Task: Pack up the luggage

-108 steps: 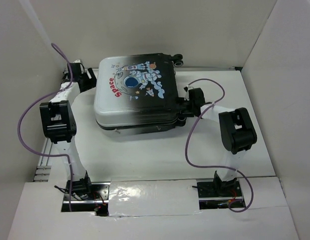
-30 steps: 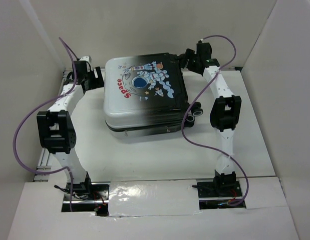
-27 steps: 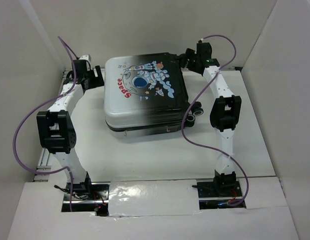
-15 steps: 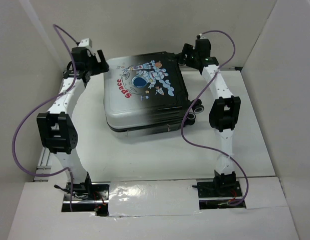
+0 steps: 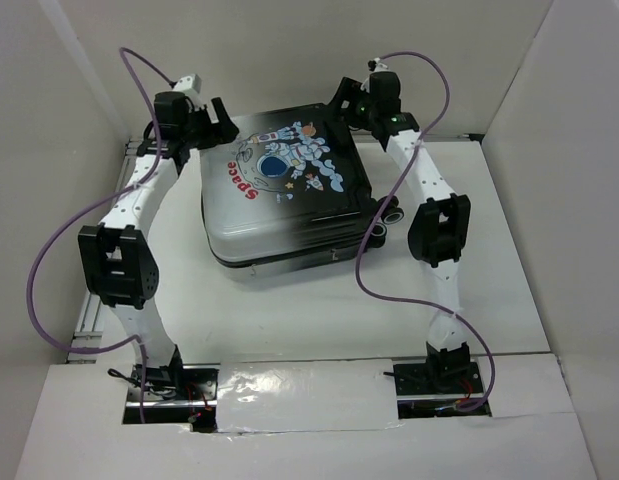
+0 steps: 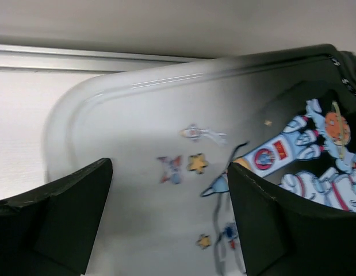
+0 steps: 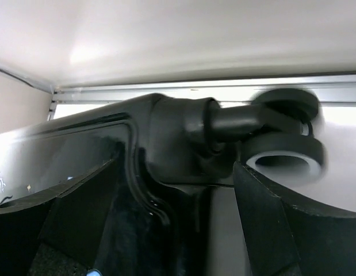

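Top external view: the small hard-shell suitcase [image 5: 284, 185], white fading to black with a cartoon astronaut print and red "Space" lettering, lies shut and flat on the white counter [image 5: 289, 320]. It sits toward the far wall between the two arms, printed face up, with its black wheels on the right side. One black double wheel [image 5: 389, 214] shows at the near right corner.

The left jaws are at the far left, white corner of the shell. In the left wrist view they are spread wide, with black fingers [image 6: 54, 221] at either edge and the white shell with its small stars seen between them. Contact with the shell cannot be determined.

The right jaws are at the far right, black corner. In the right wrist view they are likewise spread, fingers [image 7: 281, 230] apart, with the black corner housing and its double wheel [image 7: 284, 152] just ahead. Contact cannot be determined here either.
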